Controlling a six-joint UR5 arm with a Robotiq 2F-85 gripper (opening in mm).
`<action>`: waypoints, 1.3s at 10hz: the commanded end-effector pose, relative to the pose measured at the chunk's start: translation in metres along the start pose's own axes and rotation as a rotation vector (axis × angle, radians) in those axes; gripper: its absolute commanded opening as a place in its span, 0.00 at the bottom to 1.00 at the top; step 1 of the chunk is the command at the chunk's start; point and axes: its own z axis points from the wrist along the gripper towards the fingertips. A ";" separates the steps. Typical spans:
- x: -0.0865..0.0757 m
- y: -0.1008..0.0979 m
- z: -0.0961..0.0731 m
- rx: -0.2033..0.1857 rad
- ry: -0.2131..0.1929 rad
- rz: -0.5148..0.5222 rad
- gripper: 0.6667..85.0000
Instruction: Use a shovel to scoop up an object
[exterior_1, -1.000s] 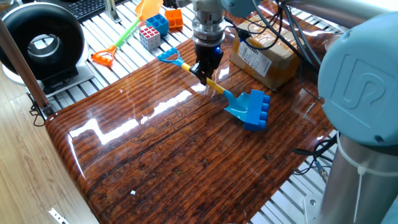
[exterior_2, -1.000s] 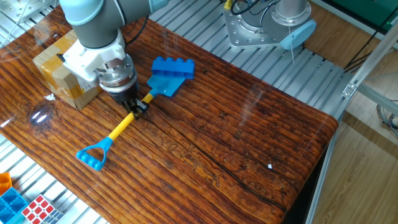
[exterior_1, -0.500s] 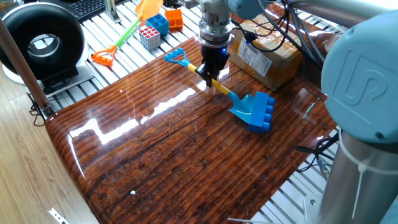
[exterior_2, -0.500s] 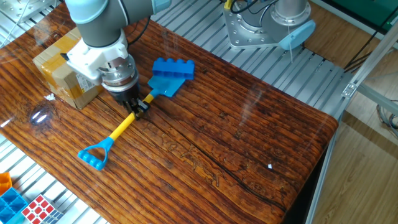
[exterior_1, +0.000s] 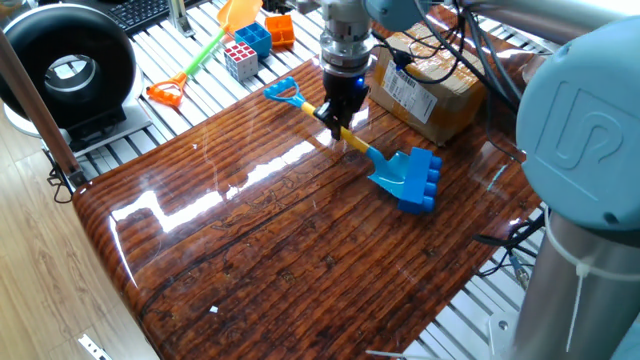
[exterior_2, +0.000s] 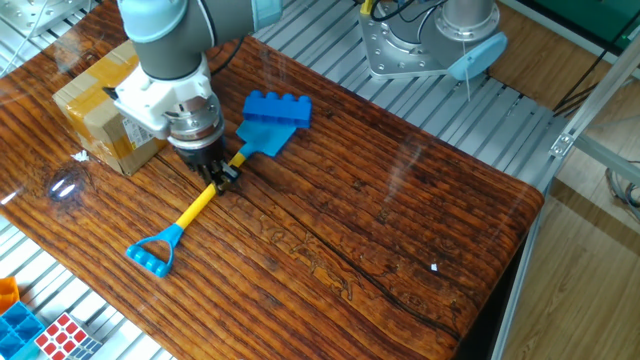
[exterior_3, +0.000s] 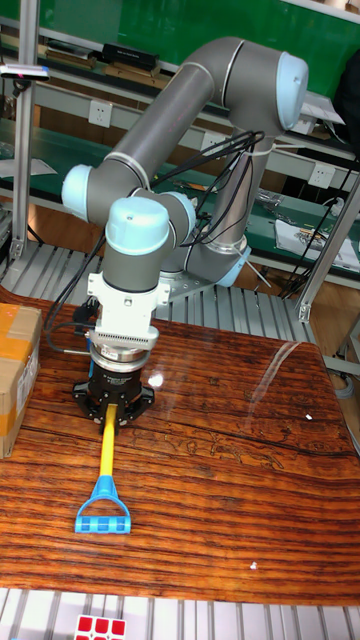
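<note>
The table (exterior_2: 420, 230) carries the shovel, the block and the cardboard box, and its near part in the other fixed view is bare wood.

Nearest the long edge that meets the slatted rack lies the blue D-handle of the shovel (exterior_2: 200, 205). From there its yellow shaft runs diagonally inward across the wood.

Partway along the shaft, the gripper (exterior_2: 215, 176) points straight down with its two fingers clenched on the yellow shaft, so the tool is firmly in hand. The tall fixed view shows the same hold from the handle end.

Farther in, the light blue blade rests low on the wood with its front edge against the object (exterior_2: 278, 108), the dark blue studded block. The block seems to overlap the blade's lip at most slightly, and both appear to sit on the table. Block and blade lie toward the middle of the far side, beside the cardboard box (exterior_2: 95, 120) near the table's far corner.

In my judgement the grasp and the approach are done. What remains is to push the blade fully under the block and lift it clear.

As for containers, the cardboard box is closed, so its contents cannot be told. Off the table on the rack, a small blue bin (exterior_1: 254, 38) stands beside the puzzle cube (exterior_1: 240, 60), and what it holds is too small to make out.
</note>
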 end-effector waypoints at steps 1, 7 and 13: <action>0.007 -0.009 -0.005 0.007 0.028 -0.043 0.14; 0.014 -0.020 0.006 -0.008 0.034 -0.085 0.45; 0.012 -0.014 0.000 -0.064 0.024 -0.114 0.71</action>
